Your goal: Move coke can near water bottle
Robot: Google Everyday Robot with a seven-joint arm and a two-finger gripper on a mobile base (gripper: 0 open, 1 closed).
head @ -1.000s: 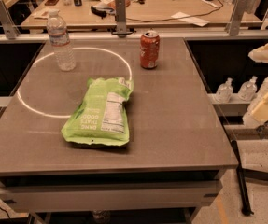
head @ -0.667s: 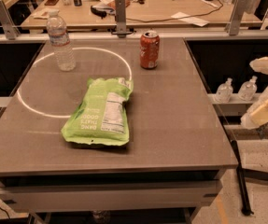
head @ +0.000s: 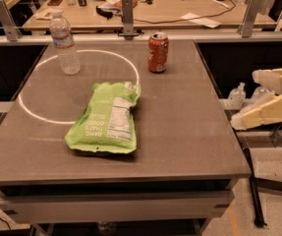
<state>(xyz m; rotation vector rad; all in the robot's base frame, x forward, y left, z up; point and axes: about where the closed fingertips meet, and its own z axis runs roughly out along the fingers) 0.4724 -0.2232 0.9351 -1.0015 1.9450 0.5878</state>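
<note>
The red coke can (head: 158, 52) stands upright at the back of the grey table (head: 189, 132), right of centre. The clear water bottle (head: 65, 43) with a white cap stands upright at the back left, inside a white circle line. My gripper (head: 244, 100) hangs off the table's right edge, well right of the can and lower in the picture. Its two cream fingers (head: 266, 113) are apart and hold nothing.
A flat green snack bag (head: 106, 119) lies in the middle of the table, between the can and the front edge. Small clear bottles (head: 237, 95) sit off the right edge behind the gripper. A cluttered wooden desk (head: 180, 9) and metal posts stand behind the table.
The gripper has shifted a little left and down at the right edge, and its upper finger has come lower. The can, bottle and bag have not moved.
</note>
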